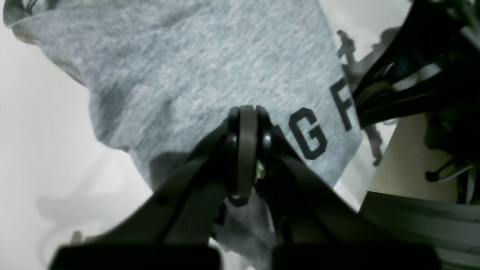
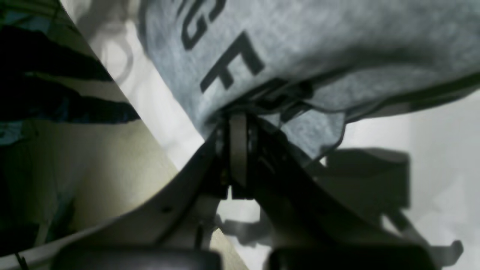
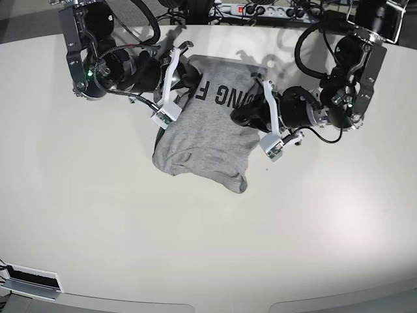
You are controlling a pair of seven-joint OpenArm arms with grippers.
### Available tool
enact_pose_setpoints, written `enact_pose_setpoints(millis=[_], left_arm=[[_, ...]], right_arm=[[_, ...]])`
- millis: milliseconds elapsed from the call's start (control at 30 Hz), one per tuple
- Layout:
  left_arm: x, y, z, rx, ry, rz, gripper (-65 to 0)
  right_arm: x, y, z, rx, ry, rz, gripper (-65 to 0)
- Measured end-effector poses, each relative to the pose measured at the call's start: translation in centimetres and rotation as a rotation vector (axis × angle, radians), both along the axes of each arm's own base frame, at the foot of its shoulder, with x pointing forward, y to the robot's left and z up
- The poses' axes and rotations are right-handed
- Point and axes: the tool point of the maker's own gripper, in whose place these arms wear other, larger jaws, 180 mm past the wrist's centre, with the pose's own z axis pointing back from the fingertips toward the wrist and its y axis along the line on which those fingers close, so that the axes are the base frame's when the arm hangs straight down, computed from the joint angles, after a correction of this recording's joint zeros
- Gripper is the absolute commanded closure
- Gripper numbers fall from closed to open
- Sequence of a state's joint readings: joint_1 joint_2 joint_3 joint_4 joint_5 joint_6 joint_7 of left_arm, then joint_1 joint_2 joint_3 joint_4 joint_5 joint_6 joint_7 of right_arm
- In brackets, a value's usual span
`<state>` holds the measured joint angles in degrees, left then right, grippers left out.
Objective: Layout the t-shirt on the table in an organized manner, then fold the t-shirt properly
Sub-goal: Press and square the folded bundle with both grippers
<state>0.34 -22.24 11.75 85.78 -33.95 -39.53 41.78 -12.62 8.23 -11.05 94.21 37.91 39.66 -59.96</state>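
Grey heather t-shirt point(image 3: 205, 140) is the landmark: it sits in the far-centre part of the off-white table point(image 3: 130, 248), lettering side up, with the near end bunched and wrinkled on the surface.

Left of the shirt in the base view: right gripper point(image 3: 179, 81), jaws pressed together and pinching the shirt's fabric at its upper-left edge, just beside the printed "F". The right wrist view shows the closed fingers point(image 2: 238, 144) biting a folded hem, cloth draped above them.

Right of the shirt: left gripper point(image 3: 251, 112), also clamped shut on the t-shirt, at its right edge next to the "G". The left wrist view shows the fingertips point(image 1: 245, 150) closed with grey cloth on both sides of them.

Power strip point(image 3: 260, 11) lies beyond the shirt at the table's far edge.
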Motion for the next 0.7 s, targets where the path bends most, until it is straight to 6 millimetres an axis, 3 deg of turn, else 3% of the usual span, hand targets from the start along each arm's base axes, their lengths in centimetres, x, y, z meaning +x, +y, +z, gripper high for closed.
enact_pose_setpoints(millis=[133, 400, 500, 700], left_arm=[[-1.1, 0.1, -1.1, 0.029, 0.026, -0.015, 0.0], [-0.8, 0.0, -1.0, 0.019, 0.012, -0.010, 0.0], [-1.0, 0.5, -1.5, 0.060, 0.004, -0.021, 0.0], [-2.0, 0.7, -2.2, 0.070, 0.030, -0.010, 0.0]], right_arm=[[0.5, 0.1, 0.3, 0.011, -0.014, -0.007, 0.0], [0.7, 1.2, -0.3, -0.033, -0.040, -0.008, 0.0], [0.6, 0.7, -0.8, -0.073, -0.046, -0.002, 0.0], [0.5, -2.3, -3.3, -0.266, -0.022, -0.077, 0.0]])
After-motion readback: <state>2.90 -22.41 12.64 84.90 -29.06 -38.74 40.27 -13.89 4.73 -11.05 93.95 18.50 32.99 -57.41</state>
